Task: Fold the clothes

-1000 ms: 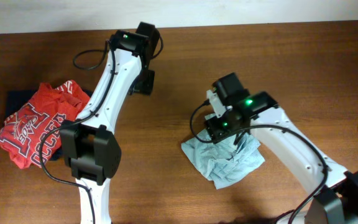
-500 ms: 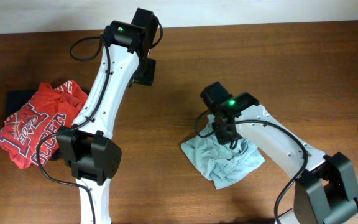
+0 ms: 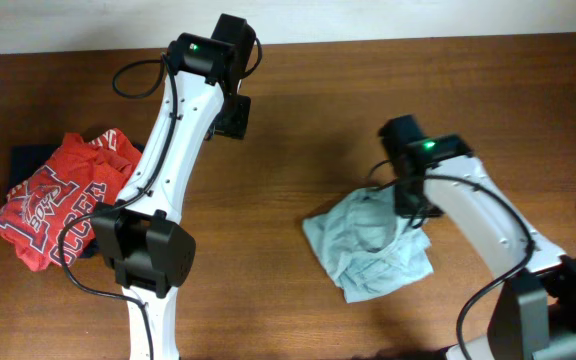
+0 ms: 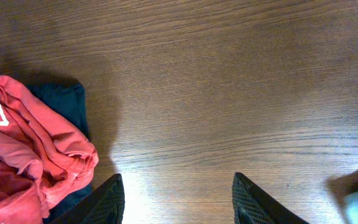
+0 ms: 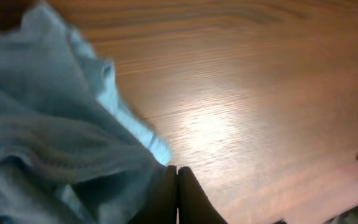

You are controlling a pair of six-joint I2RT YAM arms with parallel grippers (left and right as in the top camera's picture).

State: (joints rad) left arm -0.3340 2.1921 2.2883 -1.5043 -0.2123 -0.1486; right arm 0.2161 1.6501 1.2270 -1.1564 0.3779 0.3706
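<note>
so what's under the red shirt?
A navy garment pokes out from beneath the red shirt at its edge. How it lies underneath, or anything else there, is covered.

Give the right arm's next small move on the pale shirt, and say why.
Probably pull the pinched edge outward from the heap: the right gripper is shut on the T-shirt edge, and the cloth lies crumpled, not flat enough to fold.

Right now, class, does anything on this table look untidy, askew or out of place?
Yes. The pale teal T-shirt lies crumpled in a heap right of centre, one edge pinched in the shut right gripper, not spread flat. At the left edge the red shirt sits bunched over a dark navy garment, neither folded.
</note>
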